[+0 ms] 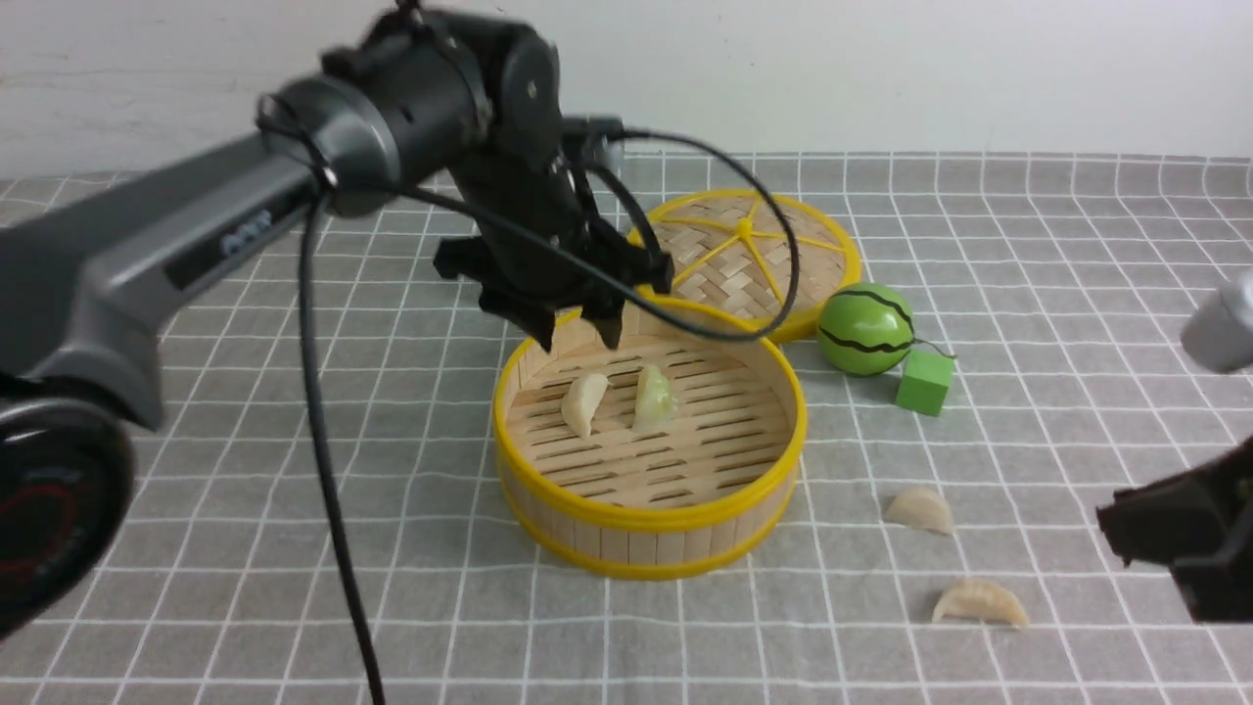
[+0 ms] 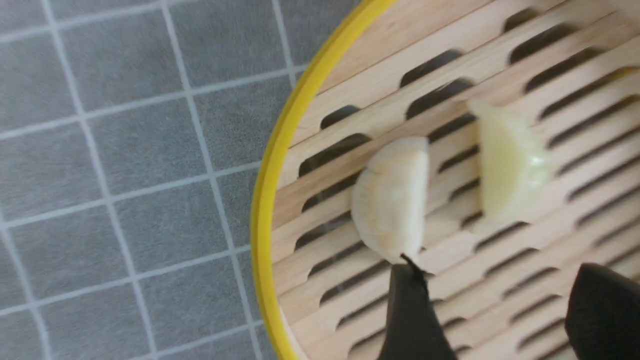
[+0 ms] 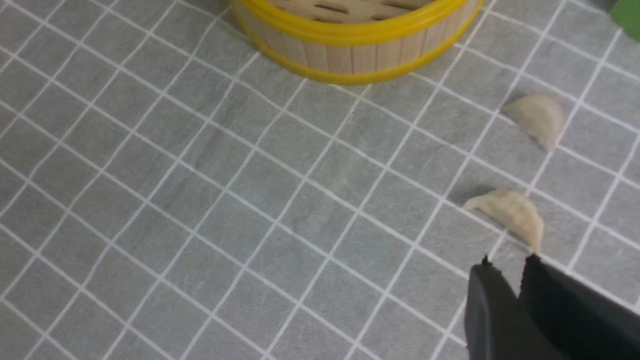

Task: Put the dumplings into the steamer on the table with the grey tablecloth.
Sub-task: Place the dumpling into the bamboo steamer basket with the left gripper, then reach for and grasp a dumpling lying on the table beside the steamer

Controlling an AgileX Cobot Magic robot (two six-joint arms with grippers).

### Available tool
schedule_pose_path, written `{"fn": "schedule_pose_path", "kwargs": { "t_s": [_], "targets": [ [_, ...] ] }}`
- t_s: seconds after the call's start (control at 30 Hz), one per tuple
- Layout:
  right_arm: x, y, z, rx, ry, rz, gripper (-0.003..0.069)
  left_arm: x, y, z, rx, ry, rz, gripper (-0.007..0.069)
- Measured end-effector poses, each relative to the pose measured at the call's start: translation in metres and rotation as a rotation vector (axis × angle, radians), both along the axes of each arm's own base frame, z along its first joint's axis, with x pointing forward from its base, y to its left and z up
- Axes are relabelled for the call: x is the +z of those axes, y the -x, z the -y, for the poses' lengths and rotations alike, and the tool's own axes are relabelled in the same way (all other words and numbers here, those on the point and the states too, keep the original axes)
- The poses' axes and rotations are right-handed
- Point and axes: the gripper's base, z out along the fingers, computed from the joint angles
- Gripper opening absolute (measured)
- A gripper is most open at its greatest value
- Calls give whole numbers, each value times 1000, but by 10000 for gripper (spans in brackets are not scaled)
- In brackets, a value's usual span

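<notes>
Hovering over the basket: the left jaws, fingertips (image 2: pixel 410 310) pointing down above the far side of the steamer (image 1: pixel 648 517), clear of its rim.
Left jaws: spread apart, nothing between them.
White dumpling (image 1: pixel 584 403): lies on the slatted floor of the steamer, just below and in front of the left jaws; not gripped.
Greenish dumpling (image 1: pixel 654 397): on the same floor just beside the white one, also under the left jaws, the two apart.
Right jaws: low at the right edge of the front view, fingertips (image 3: pixel 487 280) drawn together to a thin slit, holding nothing.
Nearer loose dumpling (image 3: pixel 510 212): flat on the grey tablecloth (image 1: pixel 294 490), just ahead of the right jaws' tips; whether it touches them I cannot tell.
Farther loose dumpling (image 3: pixel 537 120): on the cloth beyond the nearer one from the right jaws, between them and the steamer, outside its wall.
Desk: covered by the checked cloth, carrying everything.
Lid (image 1: pixel 744 250): flat on the cloth behind the steamer, beyond the left jaws, touching the steamer's far rim.
Striped green ball (image 1: pixel 866 330): beside the lid, well ahead of the right jaws.
Green cube (image 1: pixel 925 382): just beside the ball, nearer the right jaws.
</notes>
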Motion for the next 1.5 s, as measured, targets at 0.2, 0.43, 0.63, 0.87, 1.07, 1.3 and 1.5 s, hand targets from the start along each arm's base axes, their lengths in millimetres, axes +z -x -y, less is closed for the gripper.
{"fn": "schedule_pose_path", "kwargs": {
  "t_s": [0.2,0.43,0.63,0.87,1.07,1.3,1.5],
  "targets": [
    [10,-41,-7,28,86,-112,95,110,57,-28,-22,67,153,311],
    [-26,-100,-18,82,188,-237,101,167,128,-55,-110,144,223,-1],
    [-53,-133,-23,105,235,-279,216,147,181,-81,-122,115,163,-14],
    [-90,-172,-25,92,321,-236,514,111,258,-120,-109,135,201,-14],
    [-124,-192,-28,79,333,-227,580,77,301,-141,-108,132,188,-14],
    [-168,-205,-29,89,362,-286,468,48,330,-156,-66,152,165,-14],
    [-174,-208,-30,89,364,-282,247,44,335,-158,-44,169,164,-14]
  ]
}}
